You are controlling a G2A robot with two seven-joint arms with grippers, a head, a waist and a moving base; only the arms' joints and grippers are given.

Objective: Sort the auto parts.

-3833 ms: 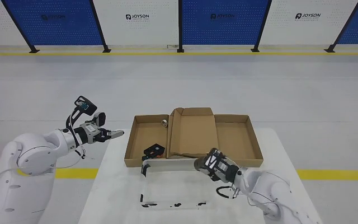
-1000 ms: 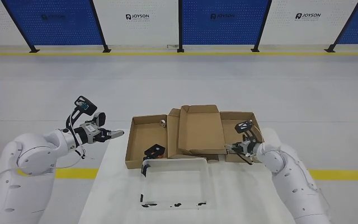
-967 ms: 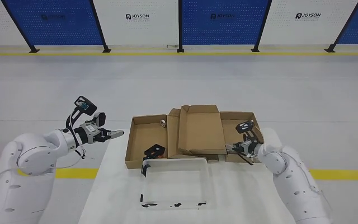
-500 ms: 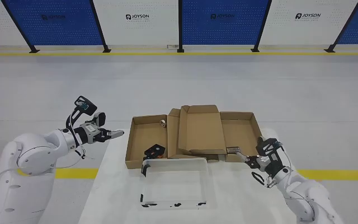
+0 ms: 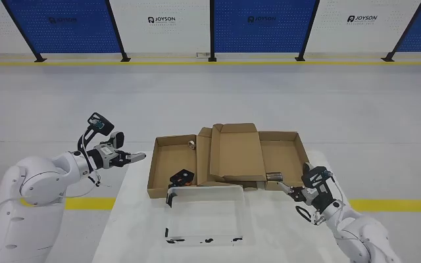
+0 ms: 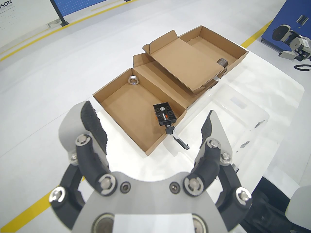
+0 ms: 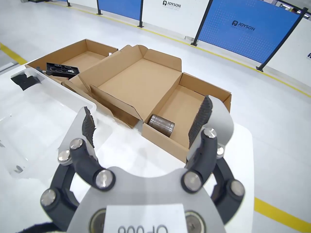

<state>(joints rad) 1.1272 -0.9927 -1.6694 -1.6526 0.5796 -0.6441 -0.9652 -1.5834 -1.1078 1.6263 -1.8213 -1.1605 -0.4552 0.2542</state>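
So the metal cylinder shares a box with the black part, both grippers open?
No: the right wrist view shows the metal cylinder in a separate cardboard box from the black part. The left gripper and right gripper are open.

We hold our left gripper [image 5: 136, 158] out at nine o'clock, jaws spread wide, pointing toward three. Our right gripper [image 5: 290, 189] sits low at four o'clock, jaws likewise apart, pointing toward ten.
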